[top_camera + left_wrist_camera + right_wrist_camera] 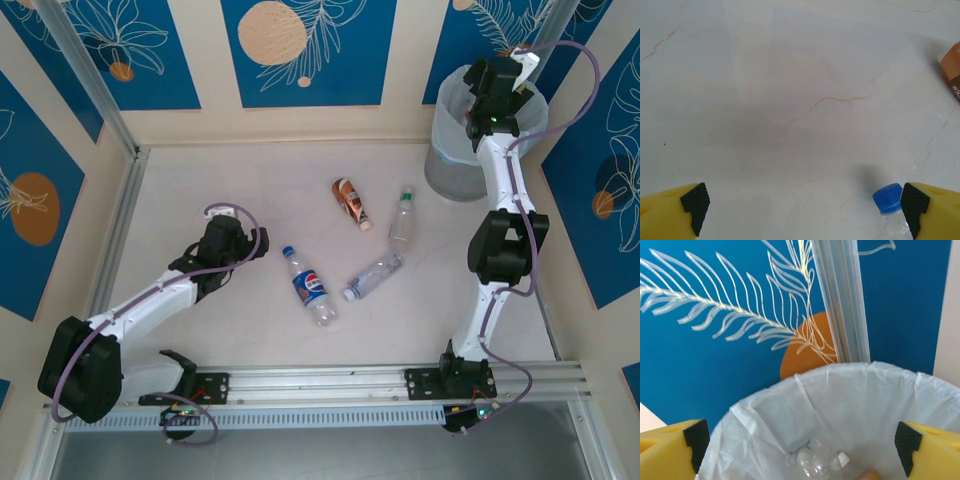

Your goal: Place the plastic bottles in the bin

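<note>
Backdrop: blue wall panels [715, 365] with white fronds and orange discs, cream strips between, metal post [840, 300] at the far right corner.
Surface [230, 180]: pale, faintly veined, four bottles lying near its middle.
Bin [447, 172]: round, grey, lined with a translucent white bag [850, 395], standing at the far right corner of the surface.
Inside the bin: one crumpled clear bottle [815, 462] at the bottom of the liner; a sliver of orange beside it, too little to identify.
Right claw [801, 442]: poised over the mouth of the bin, jaws spread wide, nothing between them.
Left claw [804, 205]: low over the surface at centre left, jaws wide apart, gripping nothing.
Pepsi bottle [310, 287]: lying flat just right of the left claw, blue cap [887, 198] close by one yellow finger [932, 210].
Brown-labelled bottle [350, 203]: lying farther back, cap end towards the near right.
Clear bottle with pale cap [402, 222]: lying just right of the brown-labelled one, apart from it, cap at the far end.
Crushed clear bottle [374, 275]: lying aslant between the Pepsi bottle and the right arm [505, 245], white cap pointing near left.
</note>
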Controlling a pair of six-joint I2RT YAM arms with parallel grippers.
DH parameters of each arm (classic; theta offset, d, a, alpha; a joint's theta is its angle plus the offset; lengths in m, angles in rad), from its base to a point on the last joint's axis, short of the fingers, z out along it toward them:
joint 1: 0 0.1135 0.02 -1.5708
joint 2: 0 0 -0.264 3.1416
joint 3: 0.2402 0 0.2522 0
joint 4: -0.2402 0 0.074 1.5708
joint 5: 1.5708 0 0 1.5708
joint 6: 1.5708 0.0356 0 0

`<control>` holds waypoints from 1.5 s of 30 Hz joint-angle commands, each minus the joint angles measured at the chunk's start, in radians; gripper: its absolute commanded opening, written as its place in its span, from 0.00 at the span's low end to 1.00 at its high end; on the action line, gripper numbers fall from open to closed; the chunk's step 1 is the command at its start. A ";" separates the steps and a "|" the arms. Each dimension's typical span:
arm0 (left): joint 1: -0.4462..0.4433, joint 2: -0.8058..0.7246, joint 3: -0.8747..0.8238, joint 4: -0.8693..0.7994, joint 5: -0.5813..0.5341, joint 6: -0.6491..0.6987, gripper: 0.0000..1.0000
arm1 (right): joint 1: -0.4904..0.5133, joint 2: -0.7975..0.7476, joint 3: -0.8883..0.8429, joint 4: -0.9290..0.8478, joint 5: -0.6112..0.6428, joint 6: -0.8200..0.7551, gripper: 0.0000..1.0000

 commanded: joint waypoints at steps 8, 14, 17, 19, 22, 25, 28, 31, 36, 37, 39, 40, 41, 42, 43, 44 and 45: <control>0.008 0.000 0.017 -0.026 0.022 -0.005 0.99 | 0.003 -0.020 0.030 -0.106 -0.109 0.038 1.00; 0.007 0.036 0.052 -0.077 0.042 -0.032 0.99 | 0.024 -0.096 -0.020 -0.085 -0.196 0.045 1.00; 0.006 0.065 0.072 -0.093 0.065 -0.048 0.99 | 0.053 -0.164 -0.083 -0.051 -0.216 0.026 1.00; 0.006 0.079 0.074 -0.092 0.069 -0.060 0.99 | 0.070 -0.221 -0.140 -0.039 -0.240 0.009 1.00; 0.007 0.094 0.074 -0.084 0.067 -0.082 0.99 | 0.098 -0.314 -0.243 -0.050 -0.293 0.008 0.99; 0.006 0.104 0.071 -0.068 0.072 -0.096 0.99 | 0.122 -0.420 -0.375 -0.056 -0.410 0.012 1.00; 0.006 0.106 0.067 -0.046 0.086 -0.099 0.99 | 0.149 -0.501 -0.523 -0.027 -0.542 0.009 1.00; 0.005 0.111 0.067 -0.033 0.109 -0.093 0.99 | 0.169 -0.513 -0.601 -0.029 -0.670 -0.052 1.00; 0.007 0.111 0.071 -0.035 0.128 -0.080 0.99 | 0.215 -0.407 -0.576 -0.153 -0.747 -0.207 1.00; 0.005 0.108 0.069 -0.038 0.128 -0.078 0.99 | 0.226 -0.382 -0.566 -0.171 -0.753 -0.239 1.00; 0.006 0.102 0.065 -0.040 0.122 -0.078 0.99 | 0.243 -0.326 -0.537 -0.212 -0.773 -0.301 0.99; 0.006 0.099 0.062 -0.040 0.120 -0.080 0.99 | 0.256 -0.295 -0.511 -0.251 -0.774 -0.334 1.00; 0.005 0.095 0.061 -0.042 0.117 -0.079 0.99 | 0.267 -0.265 -0.486 -0.283 -0.769 -0.363 1.00; 0.005 0.093 0.060 -0.042 0.115 -0.079 0.99 | 0.279 -0.230 -0.457 -0.315 -0.751 -0.387 1.00; 0.007 0.093 0.060 -0.039 0.116 -0.077 0.99 | 0.292 -0.199 -0.431 -0.338 -0.727 -0.400 1.00; 0.006 0.095 0.061 -0.040 0.118 -0.074 0.99 | 0.300 -0.175 -0.412 -0.357 -0.711 -0.413 1.00; 0.006 0.097 0.064 -0.037 0.120 -0.072 0.99 | 0.307 -0.143 -0.388 -0.379 -0.704 -0.432 1.00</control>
